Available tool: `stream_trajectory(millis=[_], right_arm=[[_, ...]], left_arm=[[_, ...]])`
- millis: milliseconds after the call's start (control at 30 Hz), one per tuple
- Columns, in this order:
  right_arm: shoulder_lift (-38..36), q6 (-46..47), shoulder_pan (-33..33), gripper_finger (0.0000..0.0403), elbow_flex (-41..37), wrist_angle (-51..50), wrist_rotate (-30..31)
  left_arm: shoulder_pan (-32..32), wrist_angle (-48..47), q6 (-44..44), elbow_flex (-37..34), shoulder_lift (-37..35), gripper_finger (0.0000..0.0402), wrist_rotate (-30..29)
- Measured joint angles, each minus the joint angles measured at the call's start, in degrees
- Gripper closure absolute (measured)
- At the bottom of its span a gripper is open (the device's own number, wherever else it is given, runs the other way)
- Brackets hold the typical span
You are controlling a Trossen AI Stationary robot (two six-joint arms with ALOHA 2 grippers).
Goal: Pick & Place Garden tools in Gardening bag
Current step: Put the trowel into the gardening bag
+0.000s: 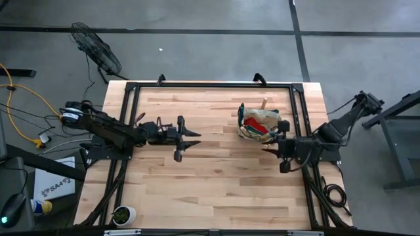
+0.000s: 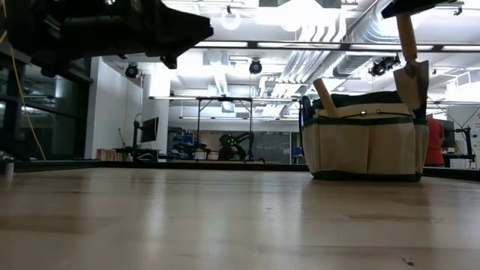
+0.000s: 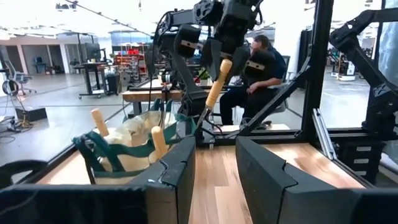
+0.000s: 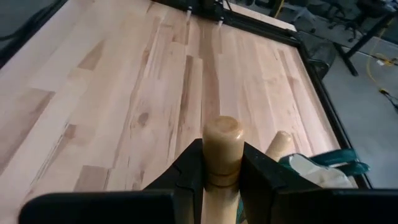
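The gardening bag stands just beside the right gripper.

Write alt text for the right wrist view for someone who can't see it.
The right gripper is shut on a pale wooden tool handle, held above the light wooden table. Beside it, another wooden handle sticks out of the beige canvas gardening bag with green trim.
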Motion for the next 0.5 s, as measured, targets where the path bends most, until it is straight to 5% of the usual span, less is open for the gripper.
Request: stream_trajectory(millis=[500], right_arm=[[0.0,-11.2,-14.8,0.0342,0.0,2.7,-16.6]], left_arm=[[0.0,-0.2,-1.8,-2.3,-2.2,0.0291,0.5]])
